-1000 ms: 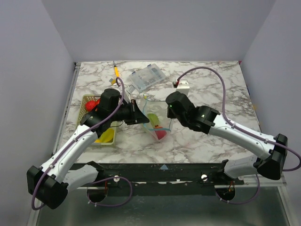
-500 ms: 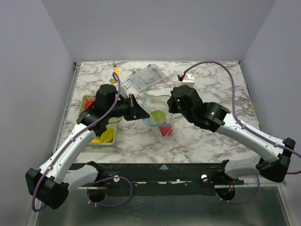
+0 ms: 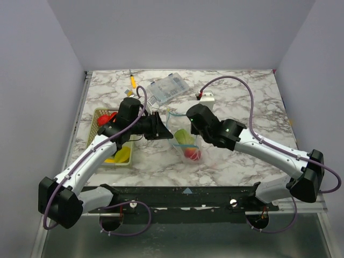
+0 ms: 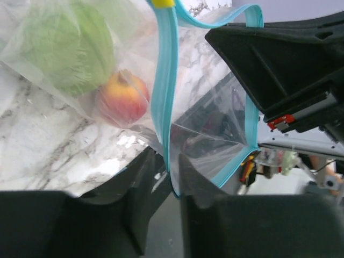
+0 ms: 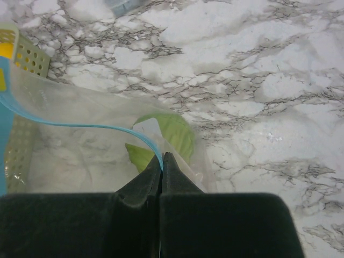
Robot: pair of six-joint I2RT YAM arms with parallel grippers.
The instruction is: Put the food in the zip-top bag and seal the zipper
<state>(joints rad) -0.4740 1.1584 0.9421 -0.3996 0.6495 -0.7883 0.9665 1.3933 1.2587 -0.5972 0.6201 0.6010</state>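
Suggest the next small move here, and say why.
Probably close the left pincer on the strip, so that the zipper can then be drawn taut. The right pincer is shut on the strip, which also passes between the fingers of the left pincer, and the mouth of the zip-top bag gapes open with food inside.

Tabletop: white, grey-veined marble-patterned tabletop (image 3: 242,102).
Basket: yellow-green perforated plastic basket (image 3: 98,114), on the left side.
Box: clear rigid rectangular compartment box (image 3: 168,88), far middle.
Tool: small orange-handled tool (image 3: 132,80), near the box.
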